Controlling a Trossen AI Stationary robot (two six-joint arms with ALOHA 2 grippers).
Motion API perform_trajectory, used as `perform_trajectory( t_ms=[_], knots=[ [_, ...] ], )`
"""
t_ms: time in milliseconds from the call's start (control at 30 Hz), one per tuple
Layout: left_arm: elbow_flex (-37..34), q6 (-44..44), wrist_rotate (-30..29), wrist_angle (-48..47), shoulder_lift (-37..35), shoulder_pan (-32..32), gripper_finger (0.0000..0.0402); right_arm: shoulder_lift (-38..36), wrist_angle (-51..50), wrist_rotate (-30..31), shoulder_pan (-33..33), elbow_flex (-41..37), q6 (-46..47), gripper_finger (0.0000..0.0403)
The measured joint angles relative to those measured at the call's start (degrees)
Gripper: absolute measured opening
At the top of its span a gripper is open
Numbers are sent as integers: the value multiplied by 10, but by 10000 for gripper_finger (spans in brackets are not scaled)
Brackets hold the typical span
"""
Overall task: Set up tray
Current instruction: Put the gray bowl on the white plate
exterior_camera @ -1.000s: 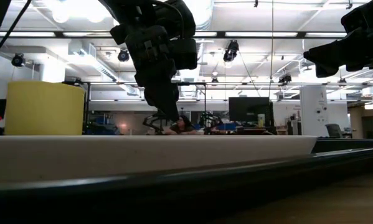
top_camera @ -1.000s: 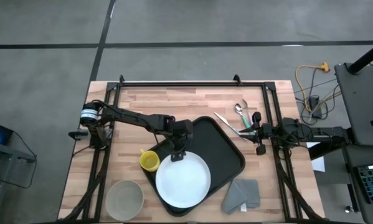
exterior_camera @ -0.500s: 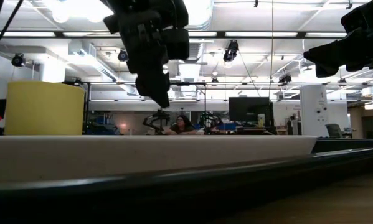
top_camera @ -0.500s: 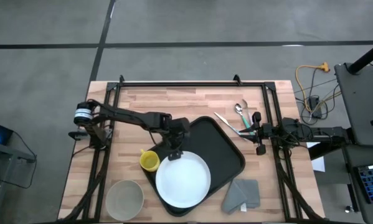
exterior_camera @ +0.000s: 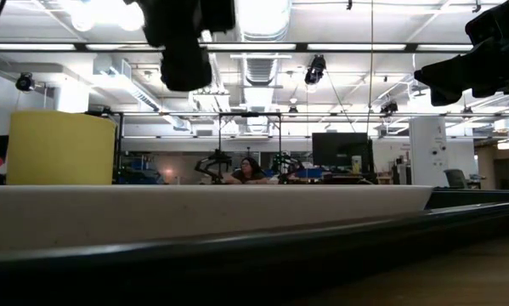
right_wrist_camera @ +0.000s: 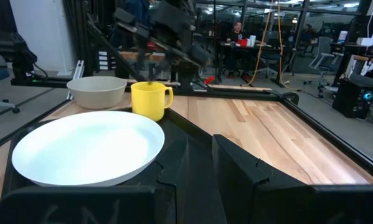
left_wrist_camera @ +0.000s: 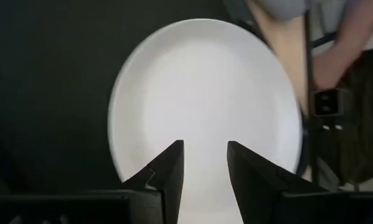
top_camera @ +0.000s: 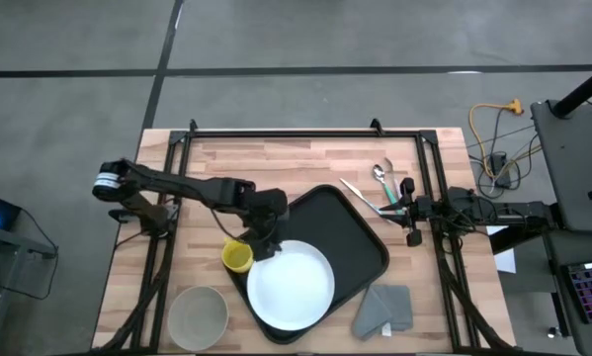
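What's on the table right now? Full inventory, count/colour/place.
tray: 1, black, table centre.
plate: 1, white, on the tray's near end.
mug: 1, yellow, on the tray's left corner.
bowl: 1, pale grey, near-left corner.
cloth: 1, grey, folded, right of the plate.
cutlery: a few silver pieces, right of the tray.
left gripper: open, empty, above the plate's rim.
right gripper: empty, at the table's right edge.

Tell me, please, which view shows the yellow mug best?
The right wrist view: the mug stands whole, handle visible, beyond the plate. The high view shows only its top; the low view, a cropped yellow block; the left wrist view, nothing.
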Motion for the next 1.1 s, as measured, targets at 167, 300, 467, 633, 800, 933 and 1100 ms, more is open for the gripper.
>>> perform_trajectory(
  t_ms=[167,300,467,633,800,933,1100],
  knots=[
    [0,-19,-1,-3,-16,-42,107,0,0,0,0,0,0,68],
    [0,-29,-5,-6,-17,-76,107,0,0,0,0,0,0,68],
    [0,-29,-5,-9,-17,-115,107,0,0,0,0,0,0,68],
    [0,-34,-5,-10,-17,-153,107,0,0,0,0,0,0,68],
    [0,-47,-5,-15,-17,-181,107,0,0,0,0,0,0,68],
    [0,-47,-5,-24,-17,-197,107,0,0,0,0,0,0,68],
    [-4,-50,-5,-41,-17,-209,107,0,0,0,0,0,0,68]
  ],
)
